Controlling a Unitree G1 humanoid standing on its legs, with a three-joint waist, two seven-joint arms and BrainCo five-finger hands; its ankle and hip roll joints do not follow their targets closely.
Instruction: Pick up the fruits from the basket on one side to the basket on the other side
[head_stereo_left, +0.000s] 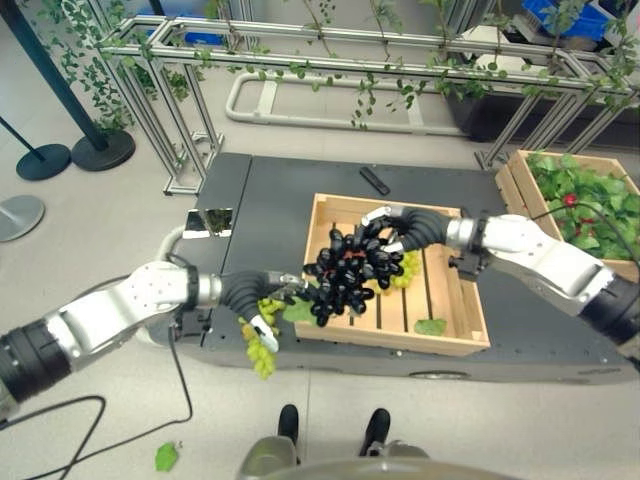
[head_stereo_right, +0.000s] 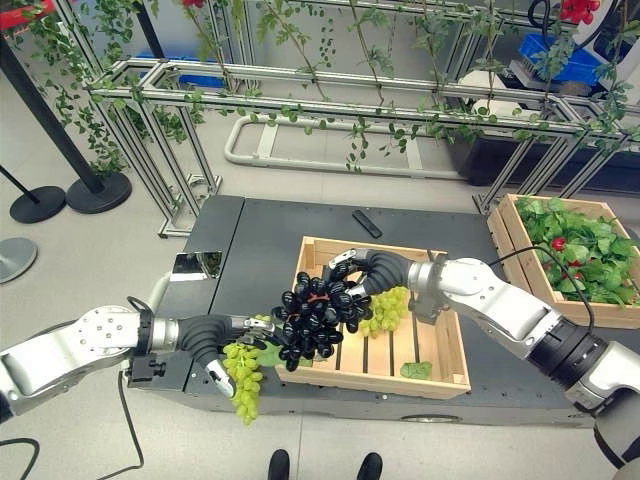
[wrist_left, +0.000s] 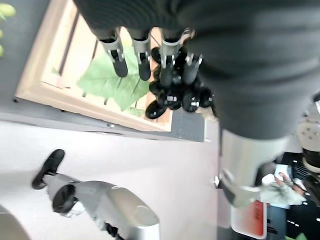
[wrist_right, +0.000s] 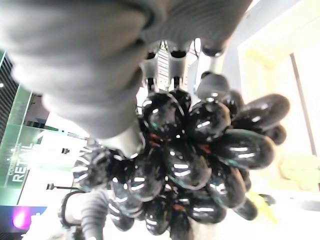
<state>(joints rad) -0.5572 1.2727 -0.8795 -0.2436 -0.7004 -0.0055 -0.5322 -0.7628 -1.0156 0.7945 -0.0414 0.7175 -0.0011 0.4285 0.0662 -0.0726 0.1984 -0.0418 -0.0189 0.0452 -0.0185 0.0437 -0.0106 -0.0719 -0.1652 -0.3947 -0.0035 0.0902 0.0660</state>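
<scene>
Black grapes (head_stereo_right: 315, 320) in right hand (head_stereo_right: 365, 270)

The wooden crate (head_stereo_right: 440, 372) has bare slats on its right half. Its left end is crowded by the black grape bunch (head_stereo_right: 312, 318), both hands and green grapes (head_stereo_right: 384, 310). The dark worktop (head_stereo_right: 250, 255) left of it lies open.

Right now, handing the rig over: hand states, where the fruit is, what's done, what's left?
Right hand: shut on the black grape bunch, held above the near-left corner of the wooden crate.
Left hand: open above a green grape bunch hanging past the platform's front edge.
Another green bunch lies in the crate, plus a loose leaf.
Done: black bunch lifted. Left: carry it to the other basket, then fetch the remaining bunches.
</scene>
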